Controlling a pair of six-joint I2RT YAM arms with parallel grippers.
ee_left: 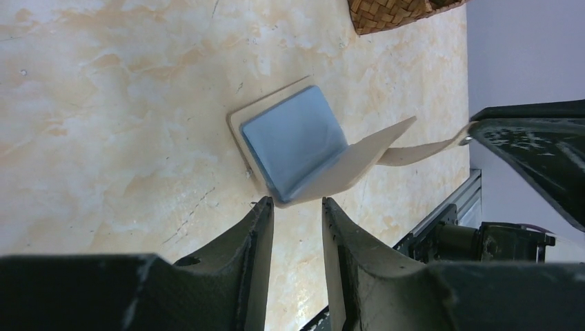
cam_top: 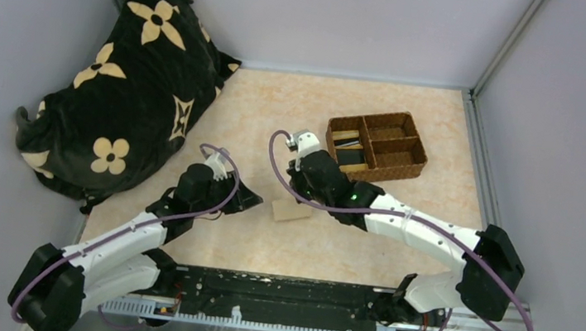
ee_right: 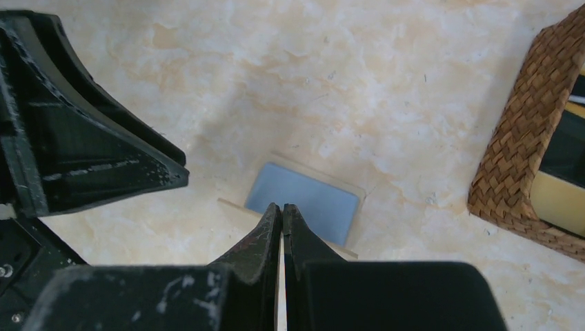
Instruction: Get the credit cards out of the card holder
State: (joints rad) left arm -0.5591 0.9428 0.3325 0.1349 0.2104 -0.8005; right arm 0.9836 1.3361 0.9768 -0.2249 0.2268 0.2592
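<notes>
Looking down from above, you can hardly see the tips of your right pincer. The arm's own body hides them. The card holder shows only as a small cream patch on the table, just under that pincer. The tray sits well apart, behind it and to the right. In the tray's long left part lie some flat tan and dark things. They are too small for you to be sure what they are. The right wrist camera cuts most of them off at its edge.

From the right wrist camera, your right pincer is pinched tight, with only a thin line between its two fingers. The left wrist camera shows the thin cream snap tab running to that pincer's tip, so it grips the card holder by the tab. The fingers hide the exact spot of the pinch.

The card holder lies open on the table. One half is flat, blue side up. The other half is tilted up off the table.

Your left pincer is open just a little, with a narrow gap and nothing in it. Its tips are well above the table, short of the card holder.
</notes>
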